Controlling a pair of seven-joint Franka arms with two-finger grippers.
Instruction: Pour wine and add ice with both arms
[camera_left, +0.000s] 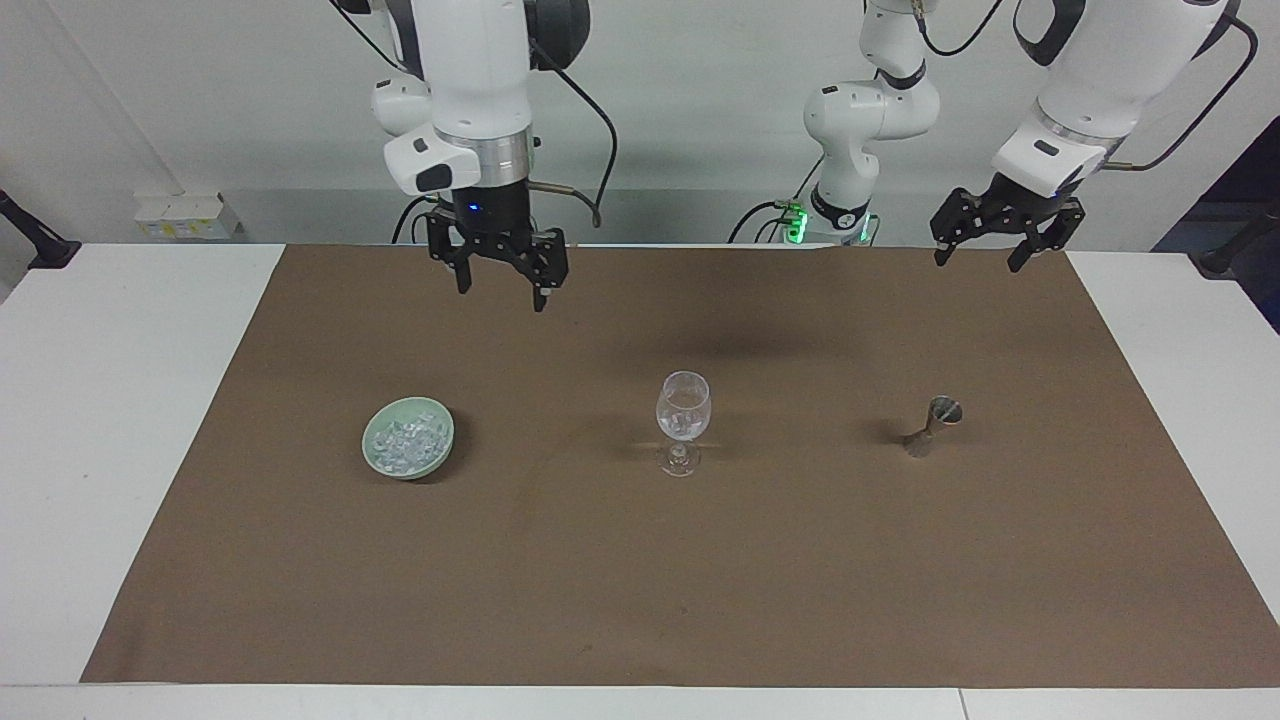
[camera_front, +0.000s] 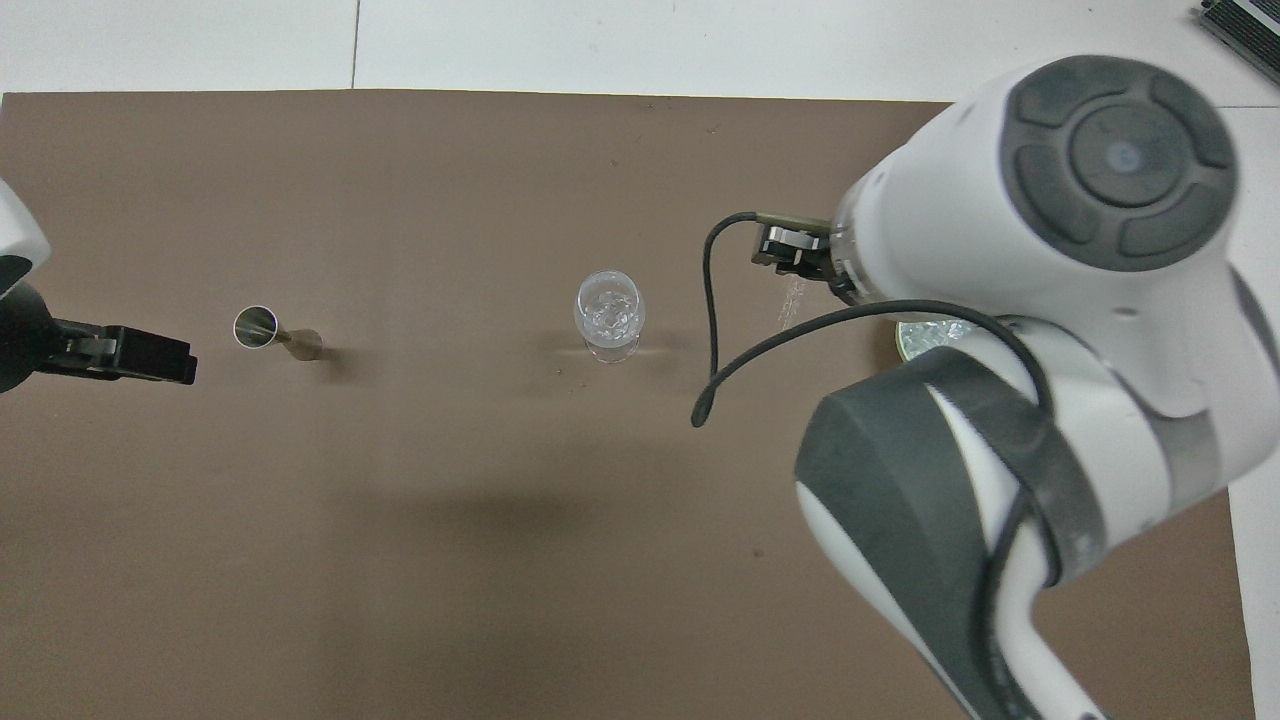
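My right gripper (camera_left: 497, 288) hangs high in the air over the brown mat (camera_left: 640, 560), between the glass and the bowl, fingers spread wide and holding nothing. Below my right fingers and off to the right sits the green bowl (camera_left: 408, 450), and the ice (camera_left: 405, 440) lies heaped inside it, a pile of small clear cubes. From above, my own right arm (camera_front: 1040, 300) covers nearly all of that bowl, and only a sliver of its rim peeks out under the wrist. The wine glass (camera_left: 683, 422) stands upright at the centre of the mat, well apart from both sets of fingers, with a few cubes of ice showing in its bowl. My left gripper (camera_left: 993, 240) hovers over the mat's left side near the jigger, also up in the air, fingers open wide and empty. Under and out from my left fingers the small metal jigger (camera_left: 932, 425) stands upright on the mat, in line with the glass and the bowl. Nothing touches either pair of fingertips.
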